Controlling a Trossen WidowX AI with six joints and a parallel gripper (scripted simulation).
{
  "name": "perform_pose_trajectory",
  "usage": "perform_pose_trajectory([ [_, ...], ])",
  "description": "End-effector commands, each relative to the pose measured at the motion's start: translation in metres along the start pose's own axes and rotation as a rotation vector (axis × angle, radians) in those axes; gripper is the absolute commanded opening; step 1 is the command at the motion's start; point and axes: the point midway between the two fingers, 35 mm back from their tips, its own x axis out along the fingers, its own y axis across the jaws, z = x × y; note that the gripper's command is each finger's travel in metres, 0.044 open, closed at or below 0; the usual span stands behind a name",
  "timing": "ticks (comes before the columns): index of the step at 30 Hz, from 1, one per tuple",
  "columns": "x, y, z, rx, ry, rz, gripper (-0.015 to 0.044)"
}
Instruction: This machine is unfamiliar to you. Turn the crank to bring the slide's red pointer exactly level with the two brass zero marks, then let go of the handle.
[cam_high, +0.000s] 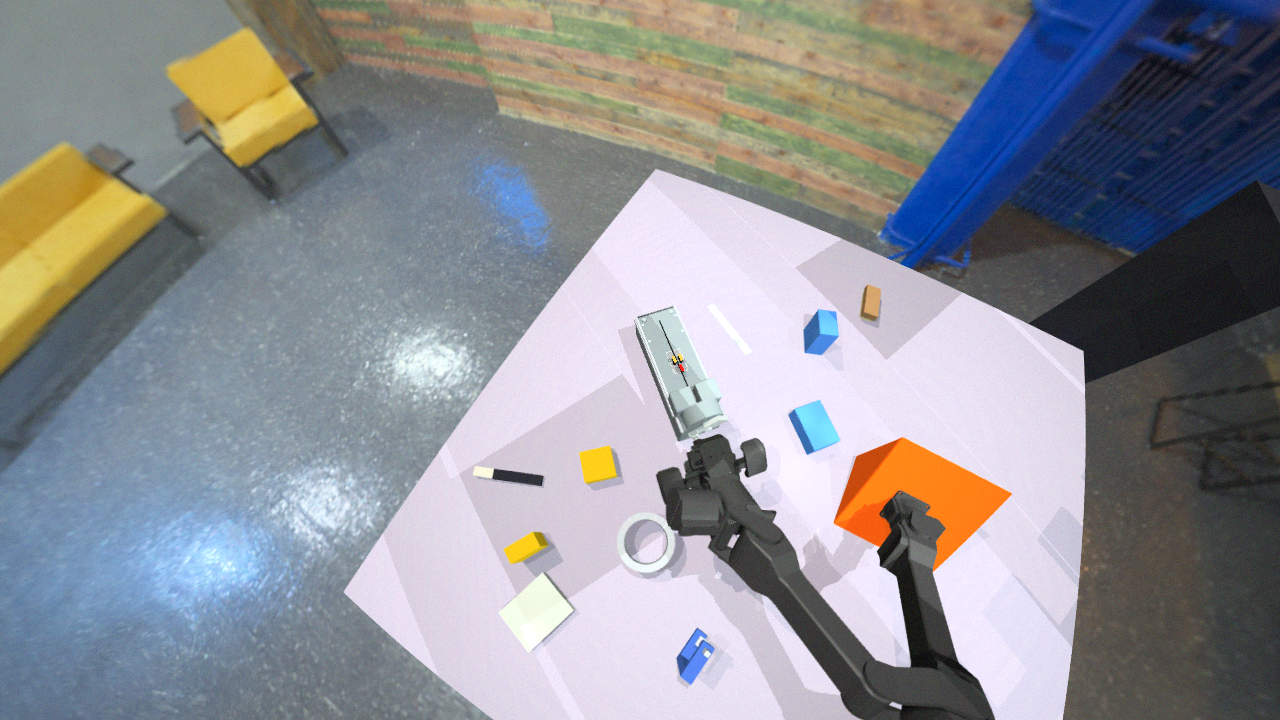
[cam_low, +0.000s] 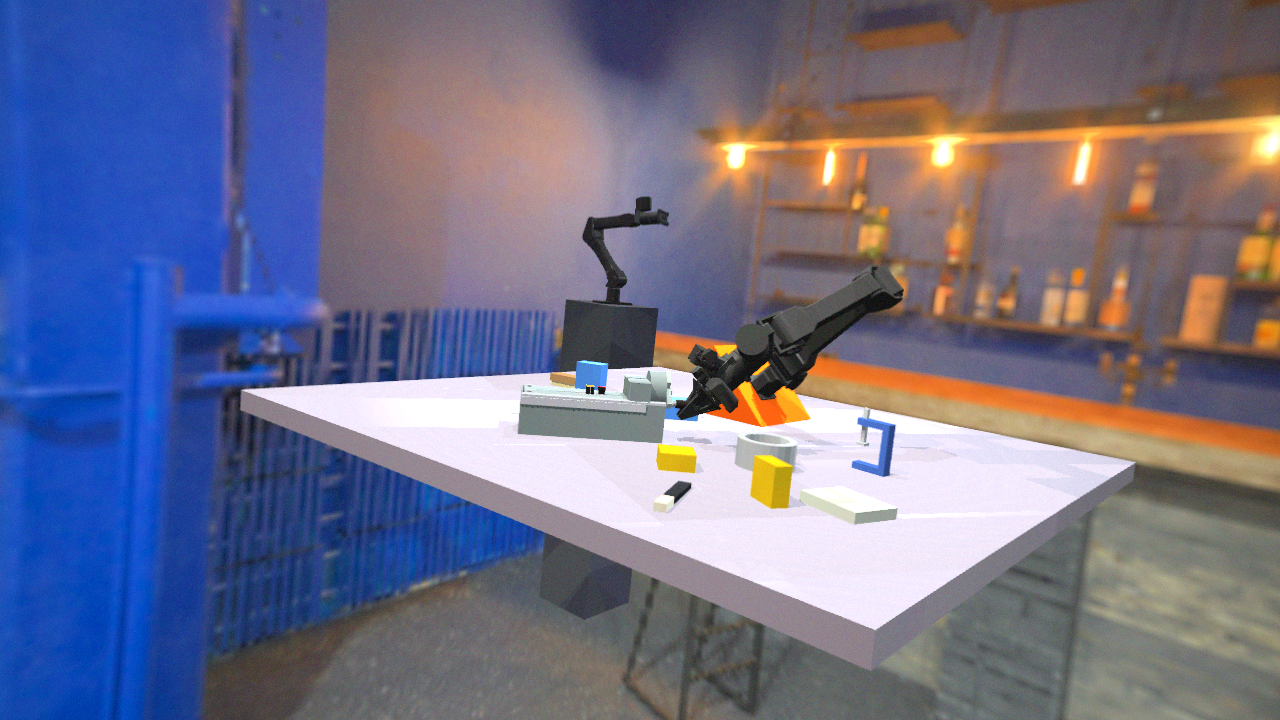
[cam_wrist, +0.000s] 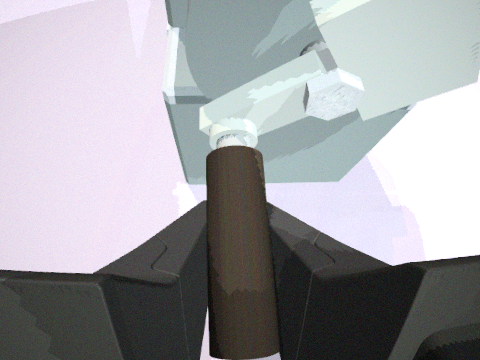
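The grey-green machine (cam_high: 660, 344) (cam_low: 586, 422) stands on the table. Its red pointer (cam_high: 681, 368) sits just to the crank-end side of the brass marks (cam_high: 677, 359) in the top view, close to them but not level. My gripper (cam_wrist: 232, 211) (cam_low: 683, 411) is shut on the brown crank handle (cam_wrist: 240, 260), one finger on each side of it. The pale crank arm (cam_wrist: 270, 97) runs from the handle up and right to a hex nut (cam_wrist: 334, 95) in the wrist view. The slide is out of the wrist view, and my gripper's body hides the crank in the top view.
Blue blocks (cam_high: 820, 332) (cam_high: 813, 427) stand right of the machine. Yellow blocks (cam_high: 597, 464) (cam_high: 525, 547) and a grey ring (cam_high: 622, 542) lie left of my arm. A blue clamp (cam_low: 885, 447) stands farther off. The base end of my own arm (cam_high: 917, 582) is over an orange wedge (cam_high: 966, 497).
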Motion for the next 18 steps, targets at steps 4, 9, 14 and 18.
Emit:
perform_pose_trajectory([
  [4, -0.0061, 0.0059, 0.0055, -0.002, -0.011, 0.018, 0.0],
  [9, -0.0068, 0.0061, 0.0062, -0.002, -0.011, 0.018, 0.0],
  [14, -0.0073, 0.0062, 0.0067, -0.002, -0.011, 0.018, 0.0],
  [18, -0.0076, 0.0063, 0.007, -0.002, -0.011, 0.018, 0.0],
])
